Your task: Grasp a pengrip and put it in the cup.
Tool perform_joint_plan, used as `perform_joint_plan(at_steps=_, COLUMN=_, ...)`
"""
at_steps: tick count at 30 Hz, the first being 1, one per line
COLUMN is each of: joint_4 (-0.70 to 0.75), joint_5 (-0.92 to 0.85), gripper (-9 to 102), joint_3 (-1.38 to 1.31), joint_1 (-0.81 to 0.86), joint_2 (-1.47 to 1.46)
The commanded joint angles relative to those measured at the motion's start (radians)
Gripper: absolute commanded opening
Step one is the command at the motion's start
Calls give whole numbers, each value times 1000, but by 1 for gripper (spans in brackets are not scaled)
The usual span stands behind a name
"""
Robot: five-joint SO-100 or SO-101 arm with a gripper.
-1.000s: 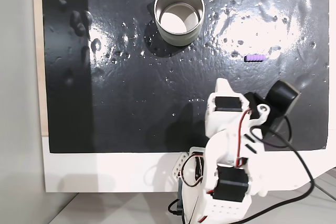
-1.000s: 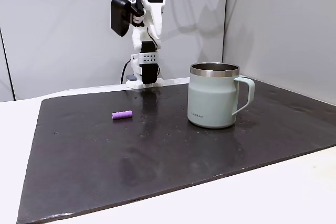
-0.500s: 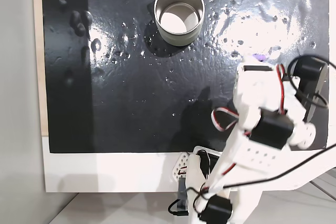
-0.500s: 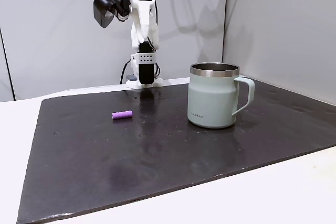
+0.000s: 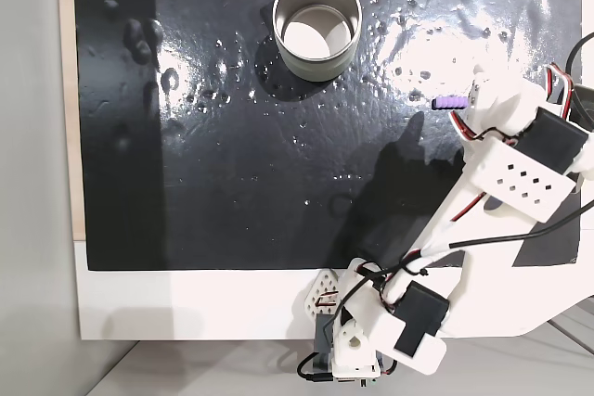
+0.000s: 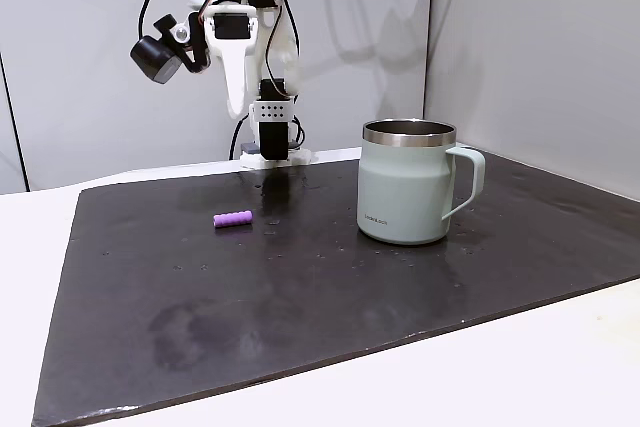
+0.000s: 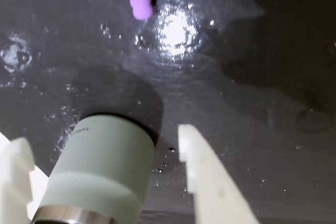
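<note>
Purple ribbed pengrip (image 6: 233, 218) lies flat, well apart from upright grey-green cup (image 6: 407, 183).

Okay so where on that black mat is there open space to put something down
Most of the black mat is bare: the wide front strip before the cup and the pengrip, plus the stretch between them. In the fixed view from above, everything left of the cup is free too. It's crowded around the pengrip, where the arm hangs over it.
</note>
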Motion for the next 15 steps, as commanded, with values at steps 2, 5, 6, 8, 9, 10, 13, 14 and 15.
perform_joint_plan(at_steps=2, joint_4=-26, joint_5=-14, gripper=28, joint_3=-61, joint_1=-3, joint_2=-48)
perform_joint_plan(at_steps=5, joint_4=-46, joint_5=-12, gripper=28, joint_3=-60, joint_1=-12, joint_2=-101)
perform_joint_plan(at_steps=6, joint_4=-49, joint_5=-12, gripper=28, joint_3=-60, joint_1=-14, joint_2=-120)
perform_joint_plan(at_steps=8, joint_4=-58, joint_5=-14, gripper=27, joint_3=-58, joint_1=-14, joint_2=-160)
perform_joint_plan(at_steps=9, joint_4=-64, joint_5=-14, gripper=27, joint_3=-58, joint_1=-11, joint_2=-178)
perform_joint_plan(at_steps=10, joint_4=-71, joint_5=-15, gripper=27, joint_3=-58, joint_1=-6, joint_2=-198)
perform_joint_plan(at_steps=13, joint_4=-87, joint_5=-21, gripper=26, joint_3=-72, joint_1=8, joint_2=-255)
perform_joint_plan(at_steps=14, joint_4=-94, joint_5=-25, gripper=26, joint_3=-74, joint_1=11, joint_2=-265)
perform_joint_plan(at_steps=15, joint_4=-97, joint_5=-26, gripper=26, joint_3=-78, joint_1=12, joint_2=-279)
